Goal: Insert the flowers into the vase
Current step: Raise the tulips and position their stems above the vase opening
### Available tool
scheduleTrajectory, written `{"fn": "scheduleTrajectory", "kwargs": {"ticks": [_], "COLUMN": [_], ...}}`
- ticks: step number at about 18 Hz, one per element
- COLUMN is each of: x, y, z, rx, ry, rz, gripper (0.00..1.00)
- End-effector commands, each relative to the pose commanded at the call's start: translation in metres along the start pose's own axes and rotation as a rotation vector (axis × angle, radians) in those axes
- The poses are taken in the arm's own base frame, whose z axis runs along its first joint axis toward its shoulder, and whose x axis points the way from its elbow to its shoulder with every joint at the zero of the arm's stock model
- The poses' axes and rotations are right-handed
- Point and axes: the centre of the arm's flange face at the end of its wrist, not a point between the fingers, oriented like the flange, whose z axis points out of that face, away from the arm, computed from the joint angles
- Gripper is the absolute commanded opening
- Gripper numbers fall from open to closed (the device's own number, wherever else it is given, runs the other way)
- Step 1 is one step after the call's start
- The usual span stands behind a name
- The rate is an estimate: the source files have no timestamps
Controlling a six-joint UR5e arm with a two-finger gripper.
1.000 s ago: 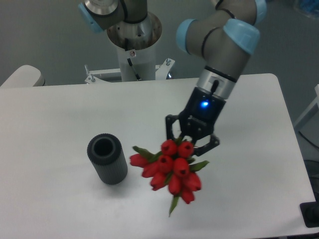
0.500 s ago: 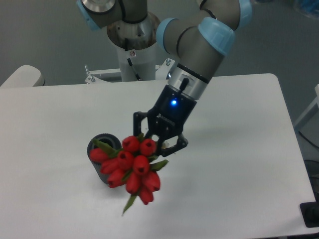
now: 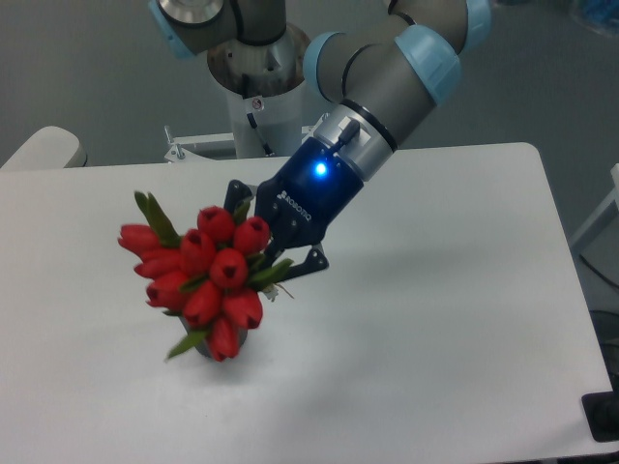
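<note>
The flowers (image 3: 201, 275), a tight bunch of red tulip buds with a few green leaves, hang over the left middle of the white table (image 3: 435, 319). My gripper (image 3: 274, 242) is shut on the flowers at their right side, where the stems are hidden behind the buds. The bunch covers the vase almost fully. Only a dark sliver of the vase (image 3: 200, 348) shows under the lowest buds. I cannot tell whether the stems are inside the vase's mouth.
The robot's white column base (image 3: 261, 92) stands at the table's back edge. A rounded white object (image 3: 39, 150) sits at the far left, behind the table. The table's right edge is near a dark item (image 3: 604, 416) at the bottom right corner.
The gripper has carried the flowers left and up, from right of the vase to directly over it. The vase, plainly visible before, is now hidden behind the bunch.
</note>
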Motion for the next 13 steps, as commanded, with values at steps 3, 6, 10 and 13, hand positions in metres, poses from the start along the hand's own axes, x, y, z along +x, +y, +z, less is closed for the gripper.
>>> {"fn": "scheduleTrajectory", "kwargs": {"ticks": [3,6,10,13], "x": [0.009,0.022,0.030,0.035], "y": [-0.002,-0.001,-0.004,0.016], "z": [0.009,0.021,0.024,0.037], "rx": [0.011,0.005,0.003,-0.009], "ry": [0.032,0.057,0.063,0.089], "rz": [0.004,0.006,0.025,0.039], "gripper": [0.26,0.26,0.26,0.26]}}
